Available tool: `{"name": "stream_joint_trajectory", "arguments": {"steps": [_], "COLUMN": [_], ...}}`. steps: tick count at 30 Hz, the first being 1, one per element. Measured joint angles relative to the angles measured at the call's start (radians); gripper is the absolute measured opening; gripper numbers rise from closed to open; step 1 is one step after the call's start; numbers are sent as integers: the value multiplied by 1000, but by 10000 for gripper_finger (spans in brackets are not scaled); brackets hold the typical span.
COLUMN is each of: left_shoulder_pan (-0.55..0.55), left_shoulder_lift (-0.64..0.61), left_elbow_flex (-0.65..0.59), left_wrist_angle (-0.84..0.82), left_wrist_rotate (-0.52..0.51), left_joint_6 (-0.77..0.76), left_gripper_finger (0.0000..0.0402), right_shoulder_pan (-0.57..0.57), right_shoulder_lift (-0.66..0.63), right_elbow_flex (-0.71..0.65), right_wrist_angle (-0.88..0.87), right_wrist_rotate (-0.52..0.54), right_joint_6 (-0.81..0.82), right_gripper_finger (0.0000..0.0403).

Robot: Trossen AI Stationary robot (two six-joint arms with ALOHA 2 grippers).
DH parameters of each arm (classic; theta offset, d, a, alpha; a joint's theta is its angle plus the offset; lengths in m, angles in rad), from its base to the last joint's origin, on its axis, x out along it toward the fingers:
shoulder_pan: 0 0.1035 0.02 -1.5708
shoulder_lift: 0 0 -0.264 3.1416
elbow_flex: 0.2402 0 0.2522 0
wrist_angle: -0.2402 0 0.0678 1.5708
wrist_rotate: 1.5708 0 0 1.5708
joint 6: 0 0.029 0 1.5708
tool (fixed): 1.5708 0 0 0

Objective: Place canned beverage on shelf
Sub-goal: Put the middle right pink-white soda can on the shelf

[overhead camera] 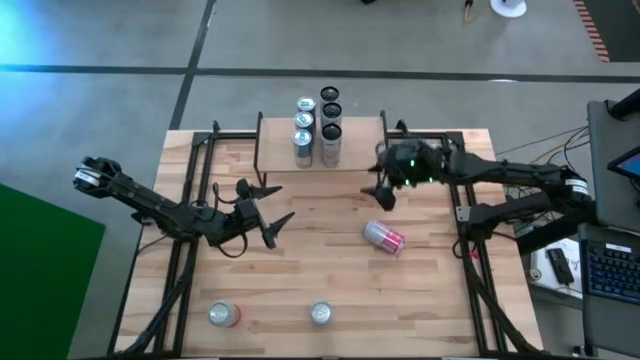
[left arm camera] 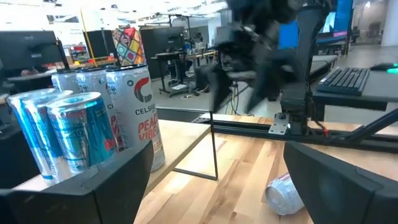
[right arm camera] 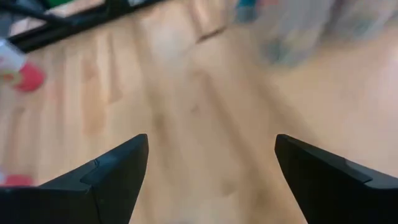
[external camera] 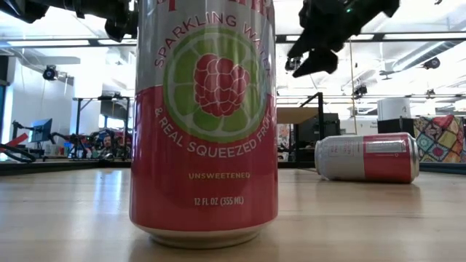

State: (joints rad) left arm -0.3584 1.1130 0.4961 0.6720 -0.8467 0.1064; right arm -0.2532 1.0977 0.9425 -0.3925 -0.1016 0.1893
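Observation:
The shelf [overhead camera: 360, 145] stands at the table's far middle, with several upright cans [overhead camera: 316, 125] around its middle; they also show in the left wrist view [left arm camera: 93, 124]. A pink and silver can [overhead camera: 383, 237] lies on its side on the table right of centre; it also shows in the low view [external camera: 368, 156]. My right gripper [overhead camera: 378, 197] is open and empty, raised above the table between the shelf and the lying can. My left gripper [overhead camera: 275, 205] is open and empty left of centre, pointing toward the table's right side.
Two more cans stand upright near the table's front edge, one at front left [overhead camera: 223, 314] and one at front centre [overhead camera: 320, 314], which fills the low view [external camera: 204, 124]. Black frame rails [overhead camera: 190, 200] run along both table sides. The shelf's right end is bare.

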Motion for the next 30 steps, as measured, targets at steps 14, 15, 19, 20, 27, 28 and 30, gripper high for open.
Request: {"name": "stream_joint_trajectory", "arguments": {"steps": [14,15,19,20,27,28,30], "left_shoulder_pan": [2,2,2,2,2,3,5], "left_shoulder_lift": [0,0,0,0,0,0,0], "left_elbow_flex": [0,0,0,0,0,0,0], "left_wrist_angle": [0,0,-9,-17,-42,-42,-42], "left_wrist_rotate": [0,0,0,0,-4,-5,-7], "left_joint_6": [-66,-65,-91,-114,-142,-142,-141], "left_gripper_finger": [346,346,346,346,346,346,346], "right_shoulder_pan": [508,527,556,556,554,554,555], "right_shoulder_lift": [117,125,173,185,265,274,292], "right_elbow_flex": [-16,-16,-35,-40,-43,-42,-40], "right_wrist_angle": [-364,-392,-464,-463,-458,-453,-443], "right_wrist_rotate": [403,436,492,489,456,445,420], "right_joint_6": [522,547,643,657,679,680,679], "right_gripper_finger": [329,324,301,295,257,253,246]}}
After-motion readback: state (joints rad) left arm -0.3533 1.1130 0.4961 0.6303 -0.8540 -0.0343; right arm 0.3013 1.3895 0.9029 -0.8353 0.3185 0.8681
